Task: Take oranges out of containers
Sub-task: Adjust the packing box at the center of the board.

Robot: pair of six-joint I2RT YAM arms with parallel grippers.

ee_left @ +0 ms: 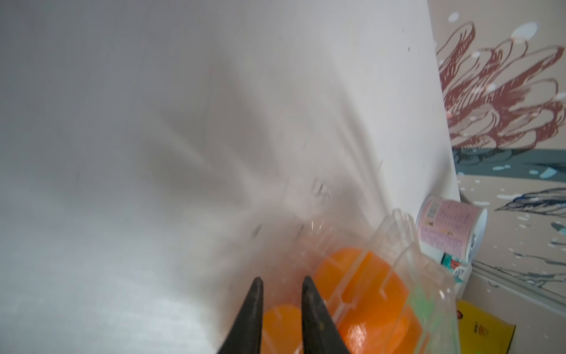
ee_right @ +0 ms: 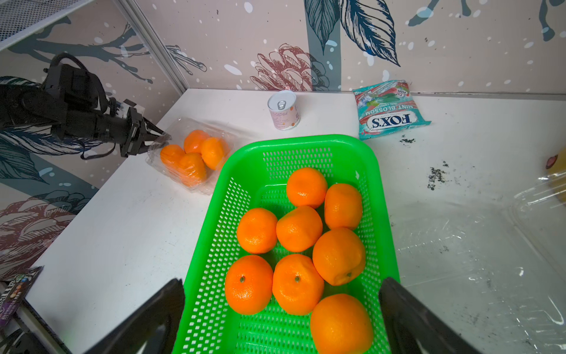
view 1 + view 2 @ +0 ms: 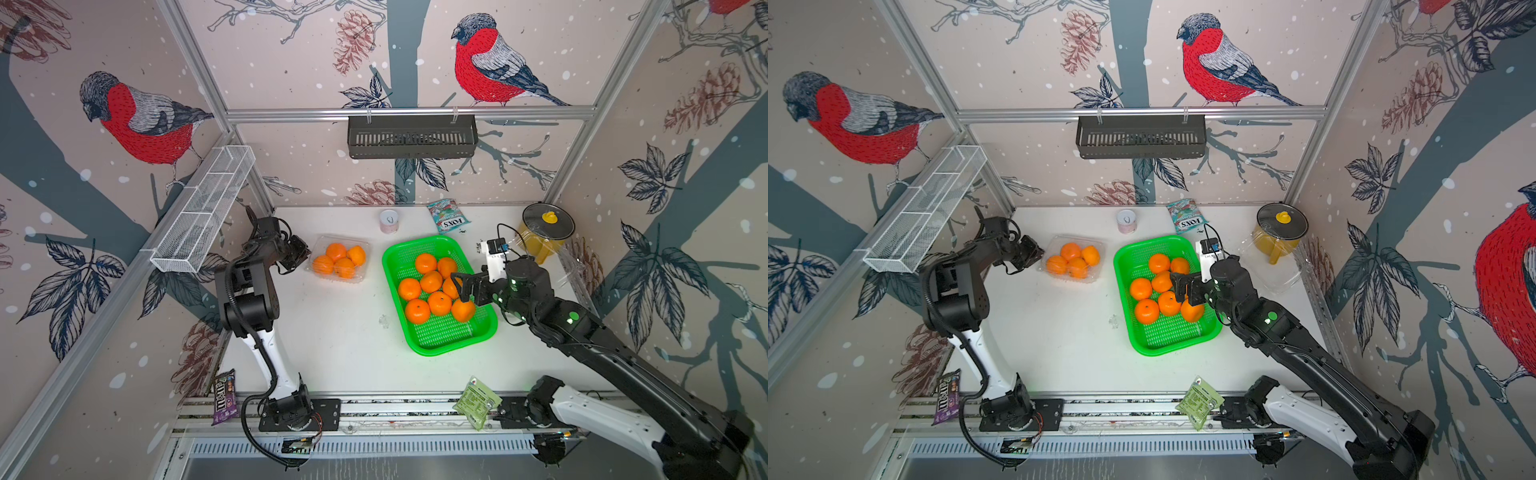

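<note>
A clear container [image 3: 361,243] at the table's back left holds several oranges [image 3: 336,251] under its lid. My left gripper [image 3: 308,252] is at that container's left edge, its jaws drawn close on the thin plastic rim [image 1: 343,309]. The right wrist view shows its tips [image 2: 164,136] pinching the corner. Several loose oranges [image 3: 431,281] lie in the green tray [image 3: 440,336]. My right gripper [image 2: 281,285] hangs wide open above the tray's near right end, holding nothing. An empty clear container [image 2: 490,245] lies to the right of the tray.
A small can [image 3: 389,221] and a Fox's candy bag [image 3: 449,216] lie along the back wall. A yellow pot [image 3: 544,232] stands at the back right. A candy pack [image 3: 224,397] and a green packet [image 3: 478,401] rest by the front rail.
</note>
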